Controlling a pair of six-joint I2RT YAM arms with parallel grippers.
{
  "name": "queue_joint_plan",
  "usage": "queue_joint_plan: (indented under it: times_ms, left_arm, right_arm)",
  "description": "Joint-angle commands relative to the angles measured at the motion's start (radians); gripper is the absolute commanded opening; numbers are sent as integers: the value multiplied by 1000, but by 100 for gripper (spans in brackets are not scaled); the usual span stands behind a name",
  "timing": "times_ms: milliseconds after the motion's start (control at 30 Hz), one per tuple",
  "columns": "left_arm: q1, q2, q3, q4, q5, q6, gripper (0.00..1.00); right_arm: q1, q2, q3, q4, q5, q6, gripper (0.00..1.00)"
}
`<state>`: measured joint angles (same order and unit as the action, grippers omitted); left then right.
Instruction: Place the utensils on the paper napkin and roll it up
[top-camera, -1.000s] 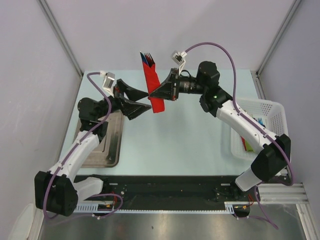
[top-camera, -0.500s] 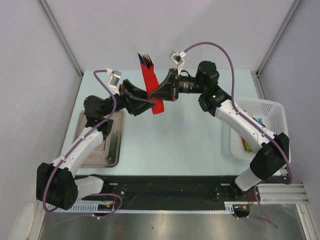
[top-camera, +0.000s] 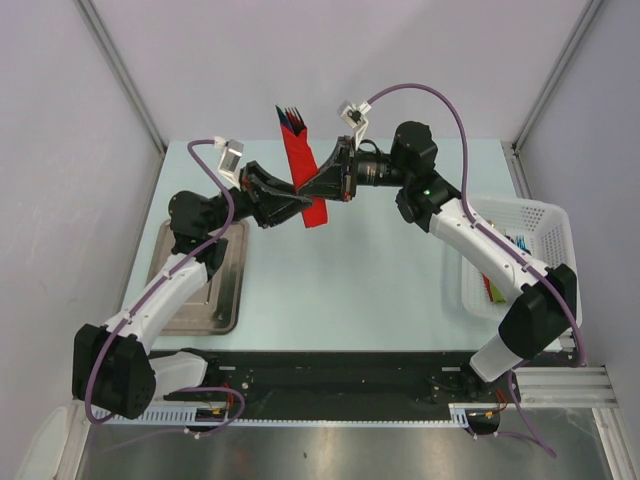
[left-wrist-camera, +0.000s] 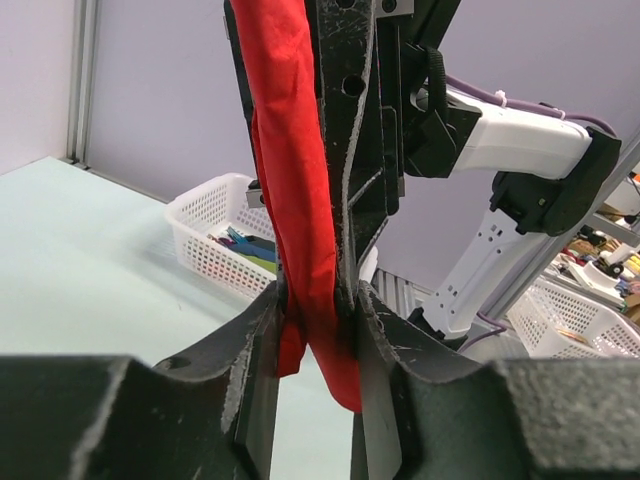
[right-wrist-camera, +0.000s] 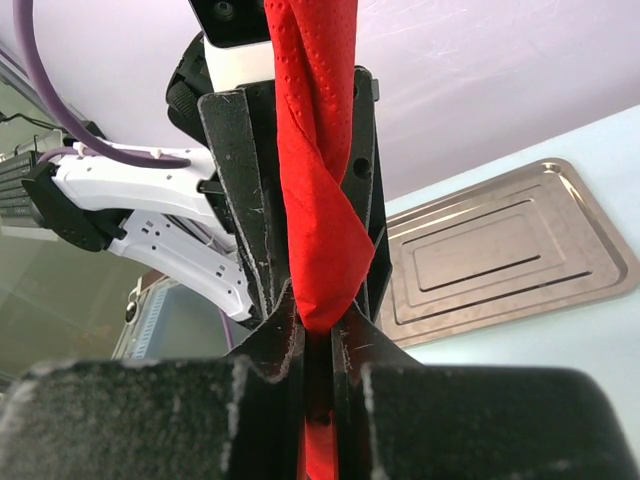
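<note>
The paper napkin (top-camera: 300, 165) is a narrow red bundle held upright in the air over the far part of the table. The dark utensils (top-camera: 292, 115) stick out of its upper end, fork tines showing. My right gripper (top-camera: 306, 186) is shut on the bundle's middle from the right. In the right wrist view the red roll (right-wrist-camera: 315, 200) rises from between the pinched jaws of that gripper (right-wrist-camera: 318, 325). My left gripper (top-camera: 298, 207) comes from the left and its jaws press on the bundle's lower end (left-wrist-camera: 300, 230), close beside the right gripper's fingers (left-wrist-camera: 345, 150).
A metal tray (top-camera: 215, 290) lies at the table's left. A white basket (top-camera: 520, 240) holding coloured items stands at the right edge. Grey walls close in the back and sides. The pale table top (top-camera: 350, 280) lies below both grippers.
My left arm has shifted only slightly beside the bundle and its wide-open jaws have narrowed onto the lower end. The right gripper and napkin have barely moved.
</note>
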<state>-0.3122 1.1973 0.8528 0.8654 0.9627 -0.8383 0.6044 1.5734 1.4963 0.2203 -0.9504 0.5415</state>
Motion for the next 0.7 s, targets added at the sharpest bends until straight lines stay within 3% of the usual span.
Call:
queue_joint_plan:
  times_ms: [0,67,167,267,433,533,600,633,667]
  left_arm:
    - [-8,-18,9,26,7,-5,46]
    - [-8,-18,9,26,-1,-8,50]
    - [-8,-8,12,41,2,-24,41]
    - [-8,-10,12,38,5,-22,41]
    - [-8,1,29,43,4,-18,4]
    - [-8,2,25,31,7,-12,0]
    - [-8,1,22,21,-1,-7,0]
    - [-8,2,20,17,-7,-5,0]
    - [-8,4,22,18,-9,-5,0]
  right_arm:
    - [-9,-29,41,99,50,-2,0]
    - [-5,-29,36,105,48,-3,0]
    - [-2,-30,30,106,48,-6,0]
    - [1,-35,28,105,55,-17,0]
    - [5,-39,27,88,53,-43,0]
    - [0,-42,27,91,58,-41,0]
    - [-3,-47,27,88,64,-49,7]
    - [-5,-53,27,83,67,-51,16]
    - [-9,-55,25,79,71,-55,31]
